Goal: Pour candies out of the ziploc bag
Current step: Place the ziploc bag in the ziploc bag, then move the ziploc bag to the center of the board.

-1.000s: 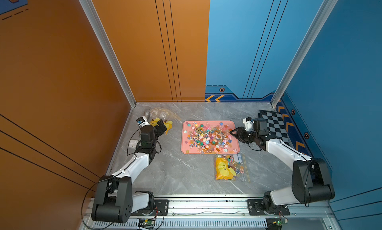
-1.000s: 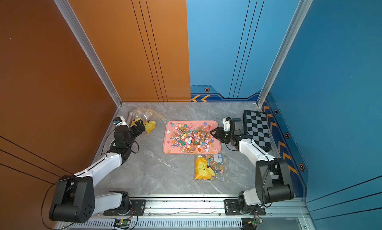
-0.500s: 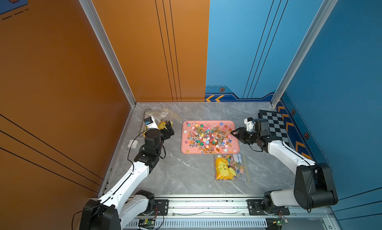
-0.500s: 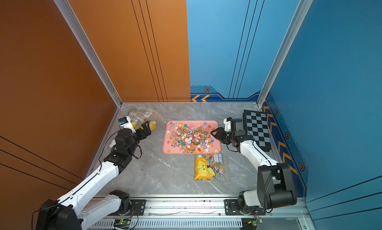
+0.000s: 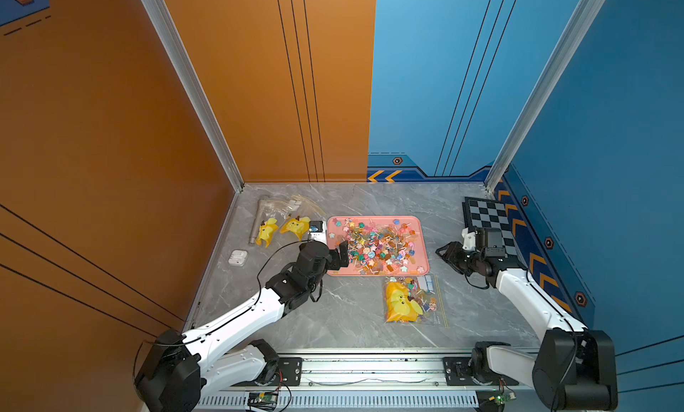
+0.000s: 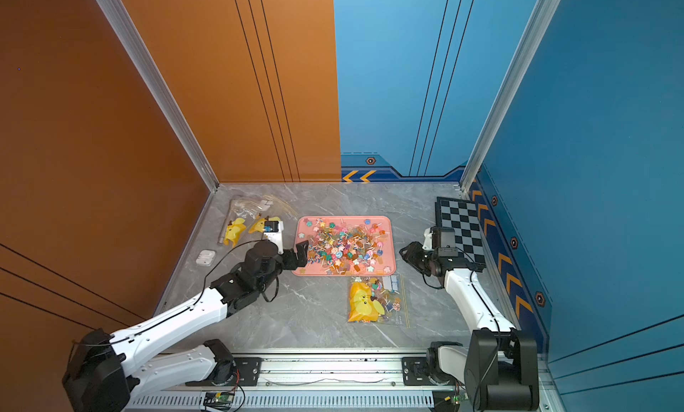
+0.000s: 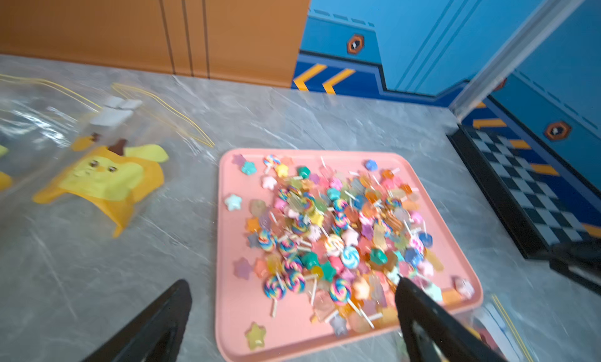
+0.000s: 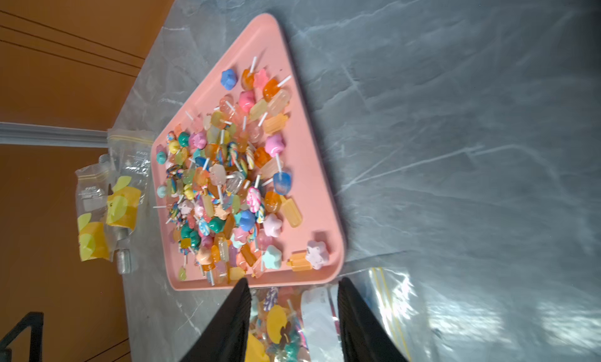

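Note:
A clear ziploc bag (image 5: 411,299) lies flat just in front of the pink tray (image 5: 423,258); it holds candies and a yellow figure. Many more candies (image 5: 377,245) are heaped on the tray, also in the left wrist view (image 7: 328,233). My left gripper (image 5: 342,251) hangs open over the tray's left edge with nothing between its fingers (image 7: 419,308). Right of the tray, my right gripper (image 5: 444,252) is open and empty. In the right wrist view the ziploc bag (image 8: 390,305) shows past that gripper (image 8: 294,280), apart from it.
Two empty bags with yellow figures (image 5: 294,225) (image 5: 267,233) and a metal tube (image 5: 257,221) lie at the back left. A white earbud case (image 5: 238,257) sits near the left wall. A checkerboard (image 5: 488,221) lies at the back right.
My left arm has swung from the empty bags at the back left over to the tray's left edge. My right gripper has drawn back a little to the right of the tray.

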